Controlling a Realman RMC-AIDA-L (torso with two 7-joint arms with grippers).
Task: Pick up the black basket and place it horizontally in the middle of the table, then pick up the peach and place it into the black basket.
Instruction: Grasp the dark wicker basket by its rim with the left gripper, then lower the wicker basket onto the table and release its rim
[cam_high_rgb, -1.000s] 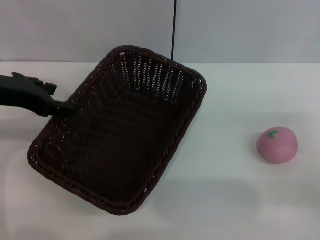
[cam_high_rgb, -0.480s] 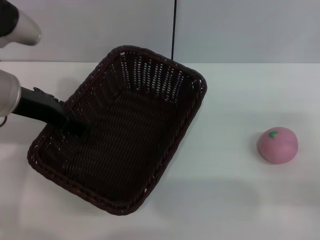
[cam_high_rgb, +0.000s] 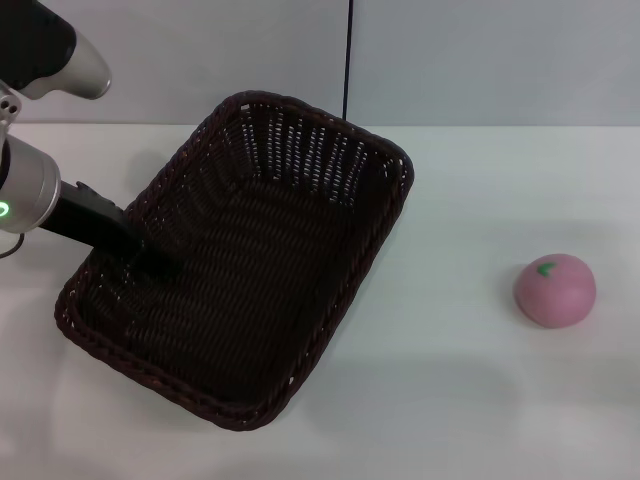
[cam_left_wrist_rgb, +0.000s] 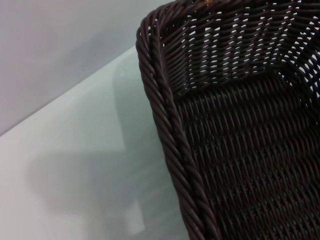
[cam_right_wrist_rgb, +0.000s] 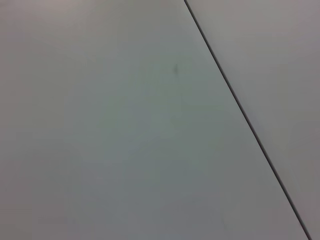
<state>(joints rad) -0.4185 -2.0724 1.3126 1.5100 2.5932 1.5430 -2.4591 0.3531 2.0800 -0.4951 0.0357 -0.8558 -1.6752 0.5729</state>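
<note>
The black basket (cam_high_rgb: 260, 270) lies slanted on the white table (cam_high_rgb: 470, 190), left of the middle, with one short end toward the back right. My left gripper (cam_high_rgb: 143, 256) reaches from the left over the basket's left long rim, its tip low against the inner side wall. The left wrist view shows the braided rim (cam_left_wrist_rgb: 167, 125) and the woven floor from close up. The pink peach (cam_high_rgb: 555, 290) sits on the table at the right, well apart from the basket. My right gripper is out of view; its wrist view shows only plain grey surfaces.
A grey wall stands behind the table, with a thin dark vertical line (cam_high_rgb: 348, 60) above the basket's far end. Bare tabletop lies between the basket and the peach and along the front edge.
My left arm has come in from the left. Its gripper went from over the basket's left rim to lower down inside. Basket and peach have not moved.
</note>
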